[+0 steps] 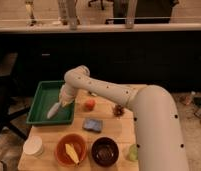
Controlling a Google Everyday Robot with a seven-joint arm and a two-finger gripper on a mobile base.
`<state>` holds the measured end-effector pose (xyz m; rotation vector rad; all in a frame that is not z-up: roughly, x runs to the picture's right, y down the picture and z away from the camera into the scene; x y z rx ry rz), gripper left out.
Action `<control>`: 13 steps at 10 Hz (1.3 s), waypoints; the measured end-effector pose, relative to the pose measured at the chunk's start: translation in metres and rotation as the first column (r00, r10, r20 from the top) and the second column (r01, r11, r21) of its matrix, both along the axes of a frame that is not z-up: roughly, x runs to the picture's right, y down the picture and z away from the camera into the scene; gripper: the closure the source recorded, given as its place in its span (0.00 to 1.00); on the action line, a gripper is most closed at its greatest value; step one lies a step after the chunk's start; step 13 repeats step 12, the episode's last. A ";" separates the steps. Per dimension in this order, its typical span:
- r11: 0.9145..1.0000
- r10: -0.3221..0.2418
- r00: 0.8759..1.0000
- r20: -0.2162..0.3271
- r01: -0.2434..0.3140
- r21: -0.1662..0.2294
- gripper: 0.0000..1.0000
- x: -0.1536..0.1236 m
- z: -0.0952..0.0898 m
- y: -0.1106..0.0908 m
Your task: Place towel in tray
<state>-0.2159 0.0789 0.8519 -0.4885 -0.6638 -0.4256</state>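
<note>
The gripper [61,102] hangs over the green tray [41,97], a pale towel [53,110] dangling from it toward seven o'clock. At four o'clock of the tray lies a blue sponge [93,124].
</note>
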 end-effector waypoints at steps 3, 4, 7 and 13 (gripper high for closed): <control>1.000 0.000 1.000 0.000 0.000 0.000 0.50 0.000 0.000 0.000; 1.000 0.000 1.000 0.000 0.000 0.000 0.40 0.000 0.000 0.000; 1.000 0.001 1.000 0.000 -0.001 0.000 0.20 0.000 0.000 0.000; 1.000 0.002 1.000 0.000 -0.002 0.000 0.20 0.000 0.000 -0.001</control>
